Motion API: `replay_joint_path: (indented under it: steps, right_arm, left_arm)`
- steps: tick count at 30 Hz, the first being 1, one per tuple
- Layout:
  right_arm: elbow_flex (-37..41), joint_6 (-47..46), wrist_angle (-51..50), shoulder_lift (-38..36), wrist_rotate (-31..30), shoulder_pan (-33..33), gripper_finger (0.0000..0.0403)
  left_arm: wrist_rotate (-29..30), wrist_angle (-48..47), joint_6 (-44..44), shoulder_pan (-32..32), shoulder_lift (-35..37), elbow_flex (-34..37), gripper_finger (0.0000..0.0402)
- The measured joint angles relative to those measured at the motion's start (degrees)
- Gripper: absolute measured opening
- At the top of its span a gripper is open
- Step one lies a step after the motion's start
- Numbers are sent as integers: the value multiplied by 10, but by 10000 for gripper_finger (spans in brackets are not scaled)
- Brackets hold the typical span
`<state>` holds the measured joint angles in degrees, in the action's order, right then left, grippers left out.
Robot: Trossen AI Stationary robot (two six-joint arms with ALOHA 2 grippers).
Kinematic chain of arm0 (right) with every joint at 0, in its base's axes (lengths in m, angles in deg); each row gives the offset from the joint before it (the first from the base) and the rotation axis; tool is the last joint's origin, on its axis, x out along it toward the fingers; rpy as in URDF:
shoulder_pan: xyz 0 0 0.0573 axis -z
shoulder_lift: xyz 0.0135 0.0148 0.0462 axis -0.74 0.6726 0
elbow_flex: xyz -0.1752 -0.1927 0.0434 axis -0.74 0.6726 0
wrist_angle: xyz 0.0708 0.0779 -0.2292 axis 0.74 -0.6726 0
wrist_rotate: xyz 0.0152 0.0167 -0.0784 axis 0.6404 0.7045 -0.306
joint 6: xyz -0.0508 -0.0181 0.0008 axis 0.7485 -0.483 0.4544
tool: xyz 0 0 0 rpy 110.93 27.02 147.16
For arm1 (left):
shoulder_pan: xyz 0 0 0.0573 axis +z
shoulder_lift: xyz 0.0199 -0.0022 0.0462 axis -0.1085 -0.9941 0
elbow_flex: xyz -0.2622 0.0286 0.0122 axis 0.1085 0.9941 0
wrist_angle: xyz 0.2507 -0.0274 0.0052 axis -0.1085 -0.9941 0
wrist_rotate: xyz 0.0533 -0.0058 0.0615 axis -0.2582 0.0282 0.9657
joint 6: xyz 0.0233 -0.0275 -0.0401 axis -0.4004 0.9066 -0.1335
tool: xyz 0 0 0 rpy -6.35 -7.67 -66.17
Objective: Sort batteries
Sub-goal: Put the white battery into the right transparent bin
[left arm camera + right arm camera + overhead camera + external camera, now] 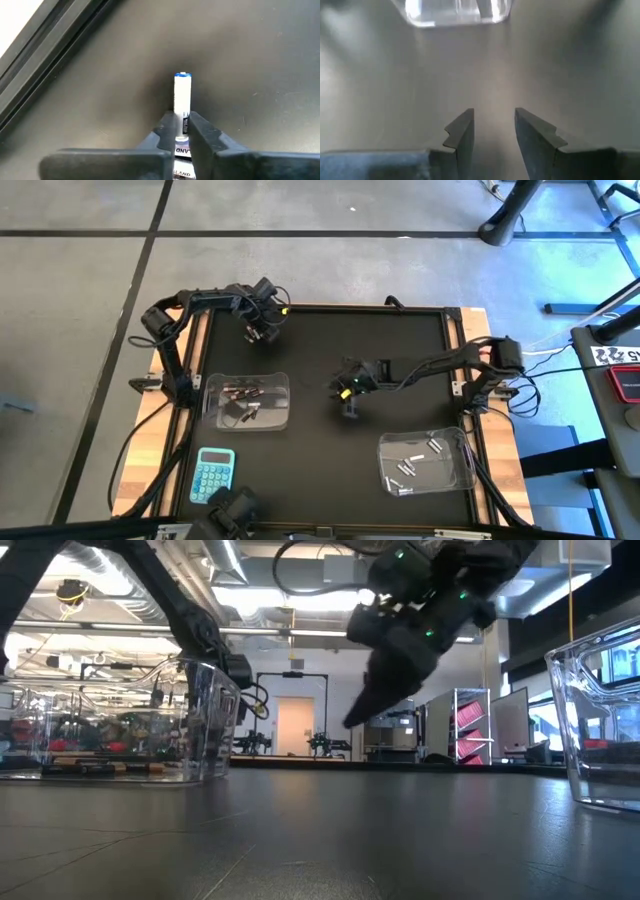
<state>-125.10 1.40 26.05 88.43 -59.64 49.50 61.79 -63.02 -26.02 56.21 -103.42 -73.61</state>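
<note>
A silvery-white battery [182, 95] with a blue end lies on the black mat near the table's far left corner. My left gripper [182, 116] [258, 332] points down over it and is shut on it. Dark batteries [243, 393] lie in the clear tub [280, 418] on the left. Silvery ones [412, 465] lie in the clear tub [455, 475] at the near right. My right gripper [493, 111] [349, 402] hangs open over the mat's middle with nothing between its fingers. My left gripper pinches the battery's two long sides [183, 124] between its two fingers [167, 131], on the half away from the blue end. The fingers come from above, pointing steeply down. The blue end [182, 76] sticks out past the fingertips. The battery appears to lie flat on the mat.
A blue calculator [213, 475] lies at the near left corner. The mat's raised frame [45, 47] runs close by my left gripper. Bare mat [330, 470] spreads between the two tubs. In the low view the tubs [200, 720] [600, 730] stand to either side.
</note>
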Motion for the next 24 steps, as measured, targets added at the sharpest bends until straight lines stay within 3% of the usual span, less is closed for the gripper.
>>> replay_joint_path:
  steps: [5,10,16,20,24]
  right_arm:
    - [0,-6,-126,-54,-60,-37,143]
    - [8,-32,-229,-115,-174,-68,143]
    - [130,-37,-166,-199,-267,-61,143]
    - [207,-56,-70,-251,-241,-27,143]
    - [240,-78,-35,-288,-228,-4,143]
  left_arm:
    - [2,3,-14,-22,8,2,15]
    - [-18,18,9,-75,49,-1,11]
    - [-13,27,28,-206,62,-53,11]
    - [-26,84,32,-290,46,-96,10]
    - [-40,97,36,-343,5,-160,10]
